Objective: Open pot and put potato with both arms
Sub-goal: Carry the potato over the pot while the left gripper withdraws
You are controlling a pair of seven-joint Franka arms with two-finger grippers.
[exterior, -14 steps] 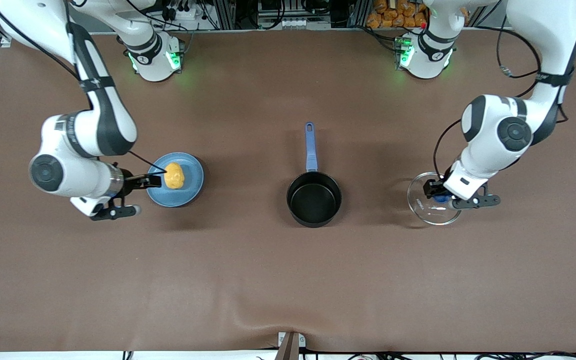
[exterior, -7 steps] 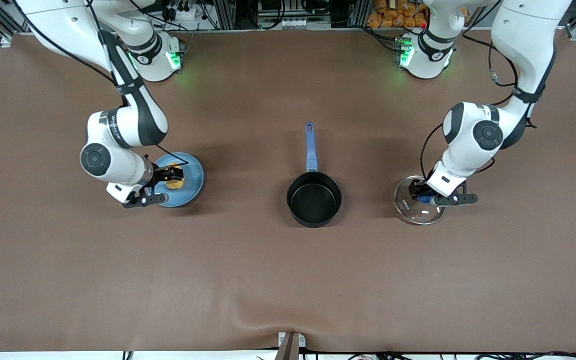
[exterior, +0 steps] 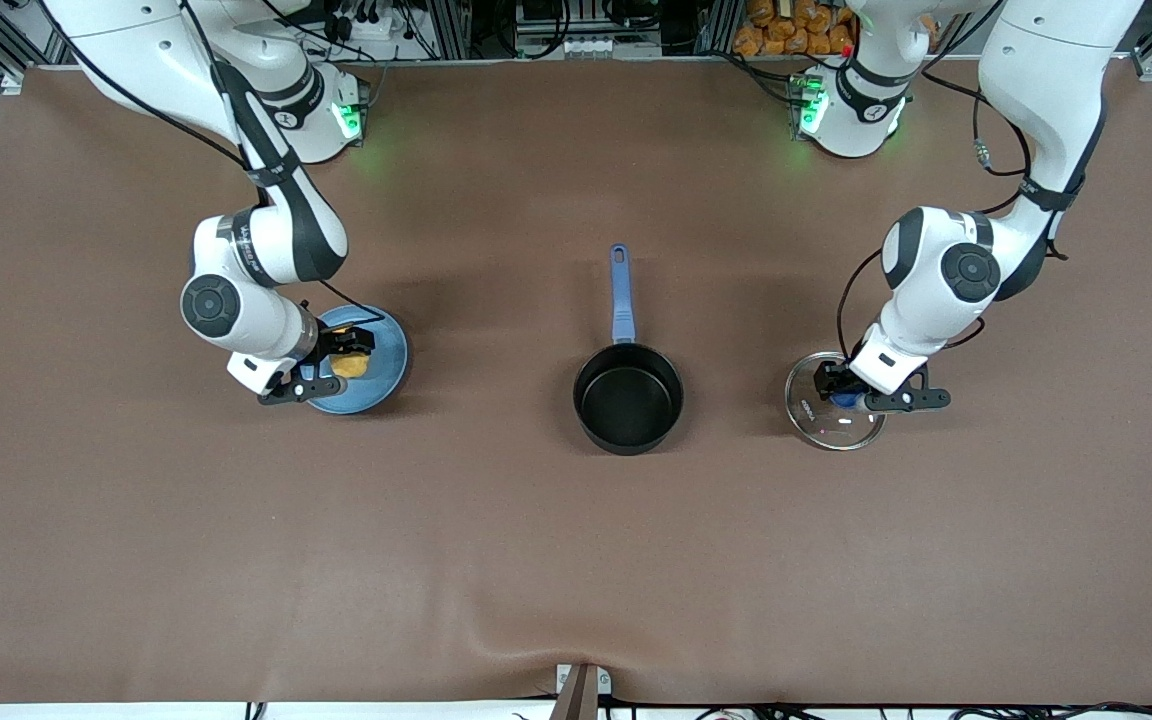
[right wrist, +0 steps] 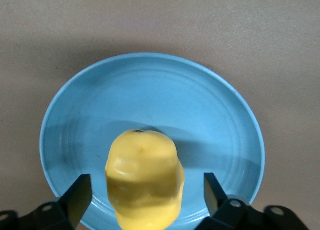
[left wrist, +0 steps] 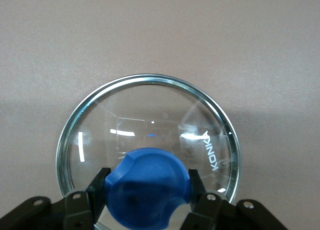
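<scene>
The black pot [exterior: 628,398] stands open at the table's middle, its blue handle [exterior: 621,295] pointing toward the robots' bases. The clear glass lid [exterior: 833,415] lies low at the table toward the left arm's end. My left gripper [exterior: 836,392] is shut on the lid's blue knob [left wrist: 148,187], one finger on each side; the lid's rim [left wrist: 150,78] shows around it. The yellow potato [exterior: 349,366] lies on the light-blue plate [exterior: 386,350]. My right gripper [exterior: 346,355] is open and down around the potato [right wrist: 145,180], with a gap between each of its fingertips [right wrist: 80,190] and the potato.
The plate [right wrist: 200,104] sits toward the right arm's end of the brown table. Cables and orange items line the table's edge by the arm bases. A small bracket [exterior: 581,690] sits at the table's edge nearest the front camera.
My right gripper has moved over the plate and come down around the potato. My left gripper has carried the lid a little toward the pot and lowered it.
</scene>
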